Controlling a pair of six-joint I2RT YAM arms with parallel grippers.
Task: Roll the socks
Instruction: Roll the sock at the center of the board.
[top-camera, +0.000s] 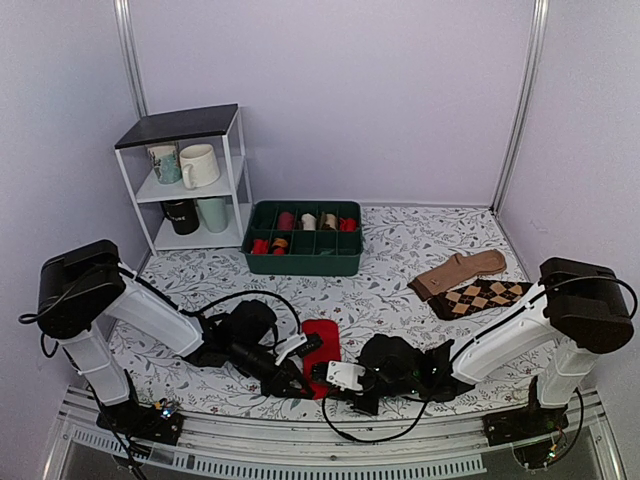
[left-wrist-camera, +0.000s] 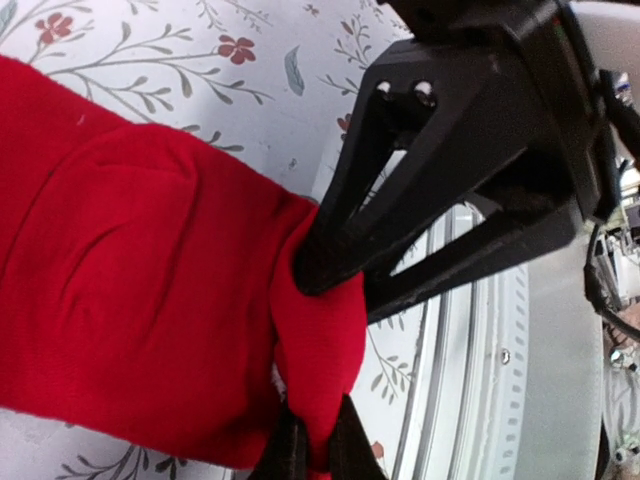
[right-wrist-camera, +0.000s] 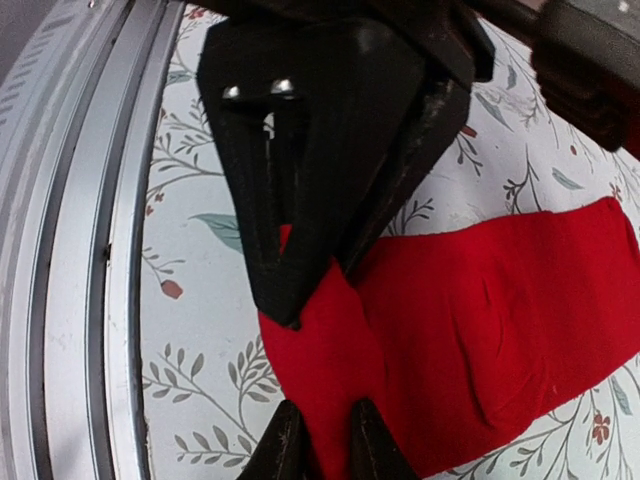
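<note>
The red socks (top-camera: 325, 343) lie as a flat strip on the flowered tablecloth, close to the front edge. Both grippers meet at the strip's near end. My left gripper (top-camera: 303, 387) is shut on that end, with red fabric bunched between its fingertips (left-wrist-camera: 318, 455). My right gripper (top-camera: 320, 371) pinches the same end from the other side, and a fold of the socks (right-wrist-camera: 480, 320) rises between its two fingertips (right-wrist-camera: 326, 447). In the left wrist view the right gripper's black fingers (left-wrist-camera: 420, 190) press on the socks (left-wrist-camera: 150, 290). The left gripper's fingers (right-wrist-camera: 290, 200) show in the right wrist view.
A green bin (top-camera: 305, 262) of rolled socks stands at the back centre. A white shelf (top-camera: 190, 180) with mugs is at the back left. A tan sock (top-camera: 460, 272) and an argyle sock (top-camera: 480, 297) lie at the right. A metal rail (top-camera: 300, 445) runs along the front edge.
</note>
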